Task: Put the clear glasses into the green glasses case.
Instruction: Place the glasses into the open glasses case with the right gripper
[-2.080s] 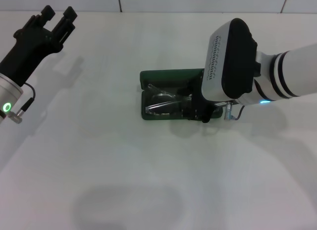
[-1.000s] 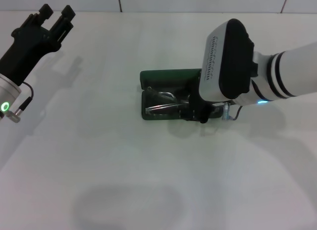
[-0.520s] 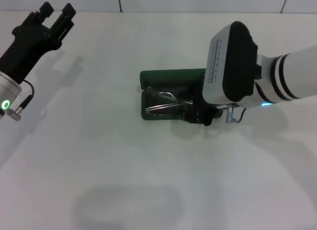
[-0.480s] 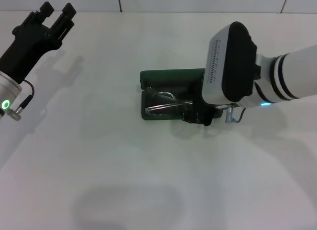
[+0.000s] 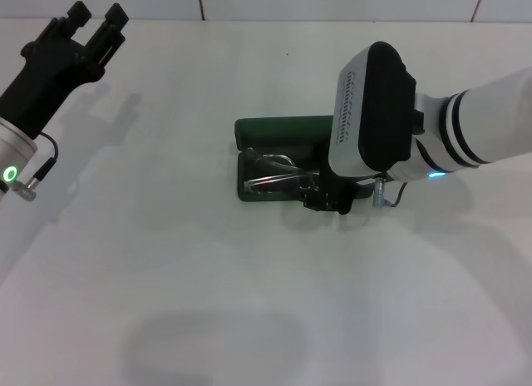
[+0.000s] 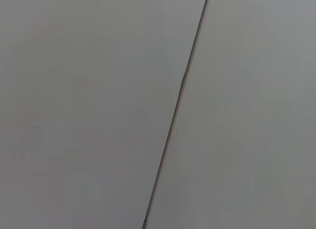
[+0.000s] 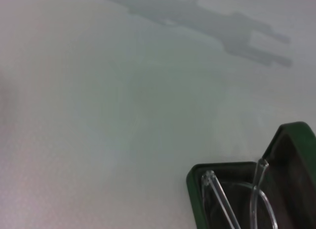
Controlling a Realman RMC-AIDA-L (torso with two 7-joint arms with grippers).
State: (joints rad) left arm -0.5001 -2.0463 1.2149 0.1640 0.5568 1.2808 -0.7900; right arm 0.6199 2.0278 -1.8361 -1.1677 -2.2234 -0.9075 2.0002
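Observation:
The green glasses case [image 5: 249,191] lies open at the table's middle, its lid [image 5: 278,129] tipped up at the far side. Inside it rest the clear glasses [image 5: 273,175], temple arms folded across the dark lining. My right gripper [image 5: 329,200] hangs low over the case's right end, mostly hidden under the white wrist housing. The right wrist view shows the case's left end [image 7: 196,182], the lid [image 7: 298,155] and the glasses [image 7: 218,202] lying in the lining. My left gripper [image 5: 95,20] stays raised at the far left, open and holding nothing.
The white table [image 5: 208,286] surrounds the case. A tiled wall with dark seams [image 5: 200,2] runs along the far edge. The left wrist view shows only a grey surface with one dark seam [image 6: 175,110].
The glasses still lie in the case. My right wrist has shifted slightly left over the case's right end. The left arm has barely moved.

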